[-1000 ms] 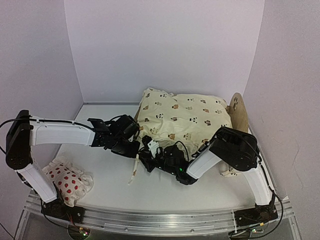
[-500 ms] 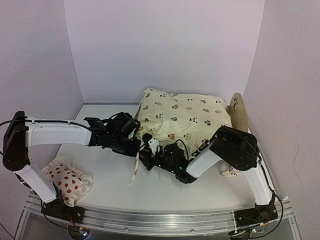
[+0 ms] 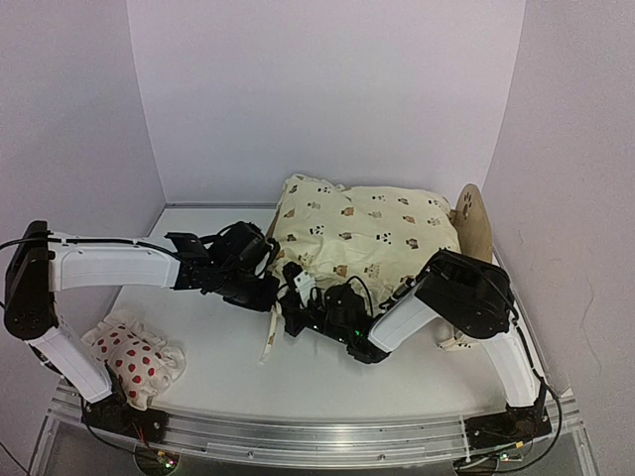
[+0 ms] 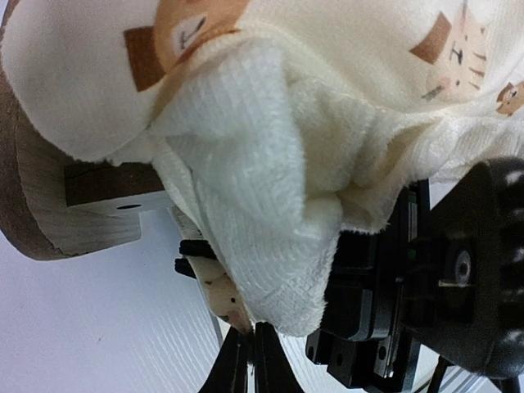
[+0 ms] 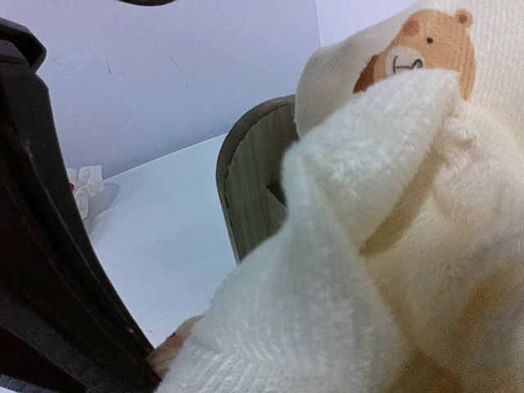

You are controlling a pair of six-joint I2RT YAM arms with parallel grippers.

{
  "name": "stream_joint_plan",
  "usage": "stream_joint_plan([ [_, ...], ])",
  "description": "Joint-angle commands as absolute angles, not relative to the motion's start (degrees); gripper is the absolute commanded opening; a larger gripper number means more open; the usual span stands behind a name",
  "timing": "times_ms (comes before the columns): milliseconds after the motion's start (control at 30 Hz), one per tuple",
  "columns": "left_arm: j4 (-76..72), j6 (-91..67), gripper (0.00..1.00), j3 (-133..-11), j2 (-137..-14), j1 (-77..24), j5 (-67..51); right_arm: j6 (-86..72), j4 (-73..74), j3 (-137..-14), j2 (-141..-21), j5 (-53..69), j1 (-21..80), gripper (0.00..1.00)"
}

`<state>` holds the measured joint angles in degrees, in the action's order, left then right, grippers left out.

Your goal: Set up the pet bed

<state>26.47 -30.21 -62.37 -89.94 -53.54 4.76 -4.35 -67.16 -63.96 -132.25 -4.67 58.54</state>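
Fig. 1 | Setting: robot-lab test booth | (a) plain pale panel walls box in my white tabletop on three sides | (b) my two arm bases bolt to an aluminium rail along its near edge | (c) a loose black cable trails off my left arm

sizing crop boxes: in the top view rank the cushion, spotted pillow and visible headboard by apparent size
1. animal-print cushion
2. red-spotted pillow, though it lies nearer the camera
3. headboard, mostly hidden behind the cushion
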Motion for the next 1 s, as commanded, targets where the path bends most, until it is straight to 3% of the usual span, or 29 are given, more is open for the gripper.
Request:
stream_joint_plan([
  [0,26.6,-31.0,0.14,-62.1,-86.8,-53.4,5.5,-5.4,-70.4,-64.1,-132.2,-6.2,58.2,0.0],
  [100,28.2,-31.1,0.43,-61.0,-85.4,-53.4,6.8,-6.1,-70.4,-63.4,-131.9,-6.2,58.2,0.0],
  [267,29.4,-29.8,0.56,-58.2,-83.5,-53.4,7.1,-8.5,-70.4,-62.8,-131.7,-6.9,58.2,0.0],
  [633,16.5,-27.1,0.56,-49.0,-84.8,-53.6,0.2,-12.9,-69.2,-62.8,-129.7,-7.9,58.2,0.0],
  [967,8.2,-25.0,0.51,-48.6,-91.9,-53.7,-2.3,-13.9,-68.1,-63.0,-128.6,-7.4,58.3,0.0],
])
